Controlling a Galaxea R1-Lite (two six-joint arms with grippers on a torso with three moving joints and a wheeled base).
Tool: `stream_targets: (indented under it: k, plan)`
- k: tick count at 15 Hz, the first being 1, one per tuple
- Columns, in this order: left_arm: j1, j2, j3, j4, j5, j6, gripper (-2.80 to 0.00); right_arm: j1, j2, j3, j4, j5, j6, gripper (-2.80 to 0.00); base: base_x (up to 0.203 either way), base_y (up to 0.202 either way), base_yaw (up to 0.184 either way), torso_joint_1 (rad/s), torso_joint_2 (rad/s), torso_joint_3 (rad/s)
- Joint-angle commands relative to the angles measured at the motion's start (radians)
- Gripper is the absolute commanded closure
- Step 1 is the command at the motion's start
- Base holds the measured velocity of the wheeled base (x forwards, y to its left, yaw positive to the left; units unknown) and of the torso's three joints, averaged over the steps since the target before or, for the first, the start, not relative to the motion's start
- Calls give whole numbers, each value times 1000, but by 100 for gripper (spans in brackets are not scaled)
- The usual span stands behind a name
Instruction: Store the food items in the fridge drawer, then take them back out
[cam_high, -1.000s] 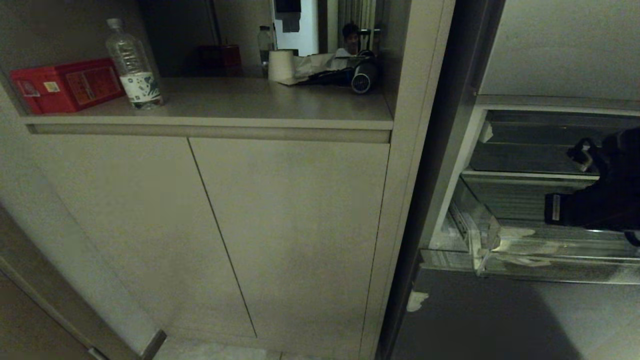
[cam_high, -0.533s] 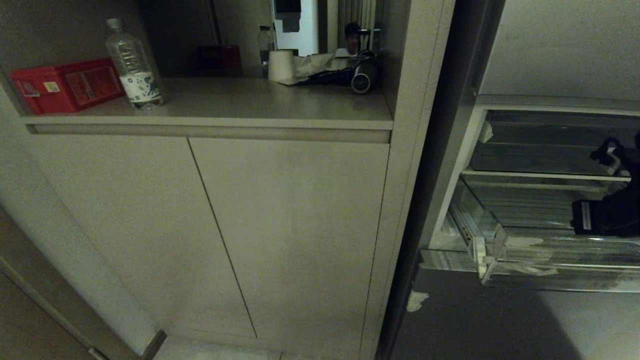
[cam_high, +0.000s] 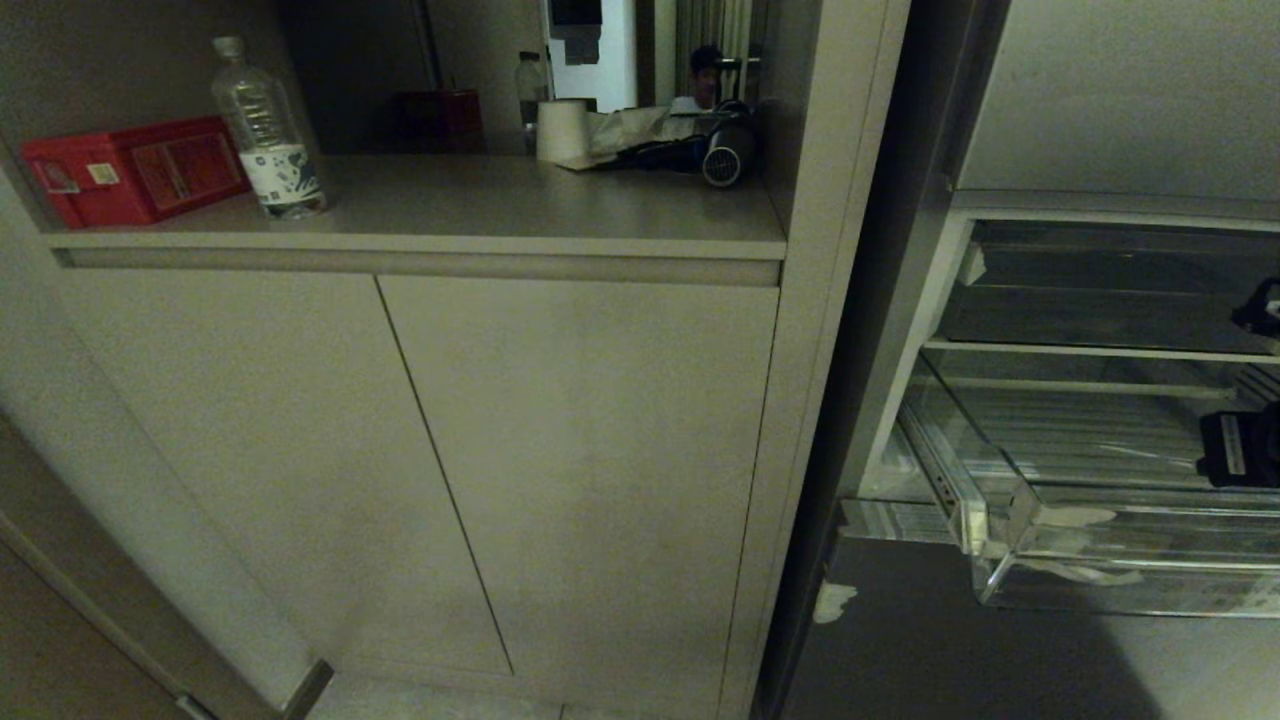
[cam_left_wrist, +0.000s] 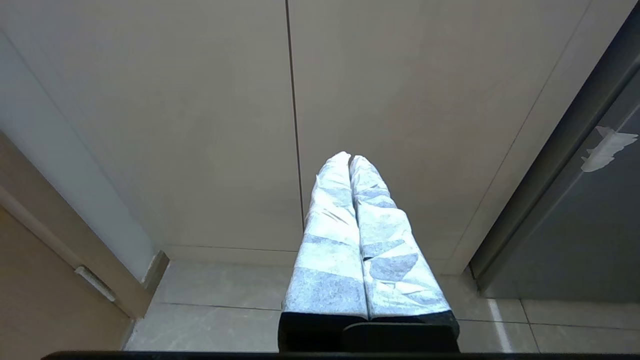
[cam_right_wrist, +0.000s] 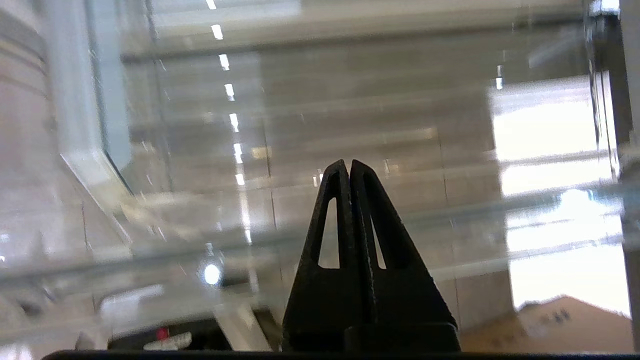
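Hidden: right arm (cam_high: 1245, 445) cut off at the frame edge.
Fridge drawer (cam_high: 1080, 560): pulled out, long axis sideways.
Right gripper (cam_right_wrist: 349, 167): closed, empty.
Left gripper (cam_left_wrist: 350, 160): closed, empty.

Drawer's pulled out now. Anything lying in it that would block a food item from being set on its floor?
Nothing visible does. The fridge drawer stands pulled out, and the part of its ribbed floor in view is bare. The shut right pincer is at the drawer, holding nothing. No food item shows in any view.
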Motion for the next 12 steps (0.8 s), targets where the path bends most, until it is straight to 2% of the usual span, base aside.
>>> stream_targets:
  k: [1, 5, 9, 12]
  plan:
    - [0, 1, 0, 0, 0, 0, 0, -5, -5, 7, 10, 2, -1, 0, 0, 0, 0, 0, 0, 0]
    - [0, 1, 0, 0, 0, 0, 0, -17, -10, 11, 75, 11, -17, 0, 0, 0, 0, 0, 0, 0]
    - [0, 1, 0, 0, 0, 0, 0, -72, -63, 36, 110, 43, -63, 0, 0, 0, 0, 0, 0, 0]
    - [0, 1, 0, 0, 0, 0, 0, -95, -109, 61, 119, 43, -69, 0, 0, 0, 0, 0, 0, 0]
